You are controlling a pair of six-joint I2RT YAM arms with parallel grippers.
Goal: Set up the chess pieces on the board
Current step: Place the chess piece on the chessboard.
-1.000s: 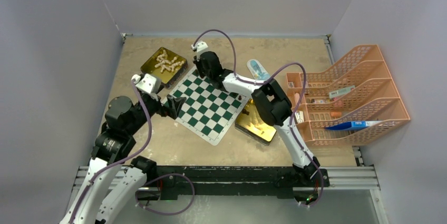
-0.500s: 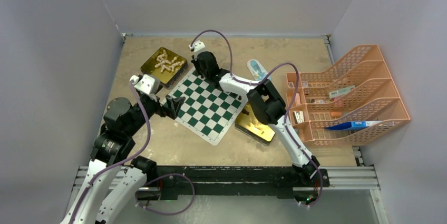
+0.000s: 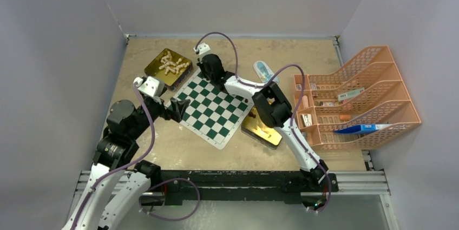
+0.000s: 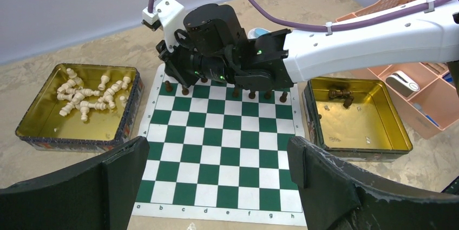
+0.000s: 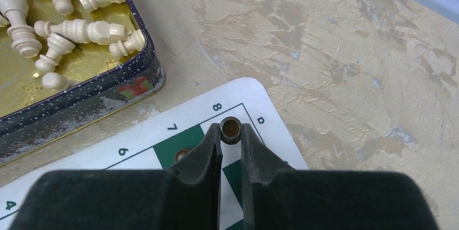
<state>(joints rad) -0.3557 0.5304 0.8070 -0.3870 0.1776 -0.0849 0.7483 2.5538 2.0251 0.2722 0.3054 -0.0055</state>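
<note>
Seen from above, the board (image 3: 214, 108) lies mid-table. At its 10 o'clock sits the left tin (image 3: 157, 70), lying pieces (image 3: 172, 63) inside; at 4 o'clock, just beside the board, the right tin (image 3: 265, 133) with loose pieces (image 4: 340, 94) in it. The rack (image 3: 368, 100) stands at 3 o'clock. Along the far edge are standing pieces (image 4: 250, 94). My right gripper (image 5: 231, 138) is at the 11 o'clock corner, around the corner piece (image 5: 231, 127); my left gripper (image 4: 216, 151) at 9 o'clock.

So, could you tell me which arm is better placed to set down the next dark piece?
The right tool grips a dark piece over the board's corner square; the left tool is open, empty, across the board.
</note>
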